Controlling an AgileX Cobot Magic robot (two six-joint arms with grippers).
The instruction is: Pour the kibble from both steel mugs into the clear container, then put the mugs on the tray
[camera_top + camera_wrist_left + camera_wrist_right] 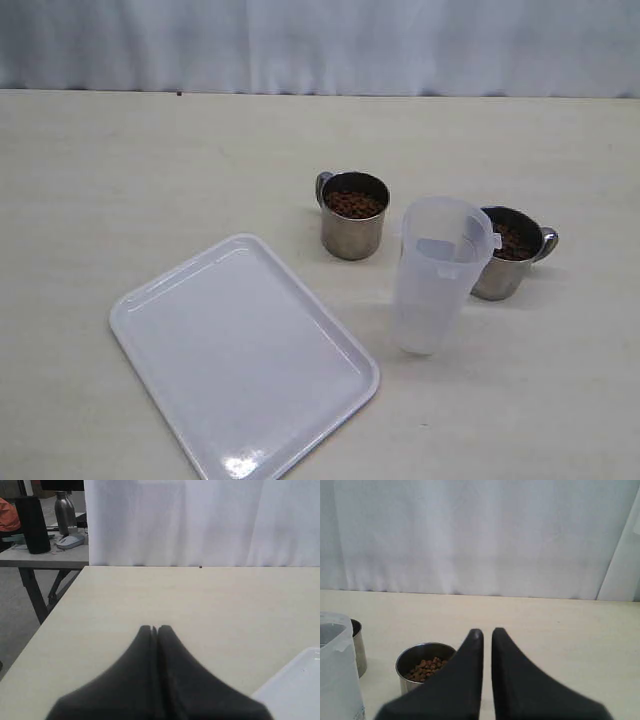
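Left pincer (154,628) closed, right pincer (487,631) closed, both empty

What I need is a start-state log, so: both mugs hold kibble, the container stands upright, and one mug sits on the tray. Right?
Not quite. Neither mug sits on the tray: the exterior view shows the left mug and the right mug on the table, by the container. Both hold kibble, and the container stands upright.

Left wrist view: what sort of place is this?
Probably a lab or office test bench: a pale table backed by a white curtain, and beside it a desk holding a computer mouse and a steel bottle.
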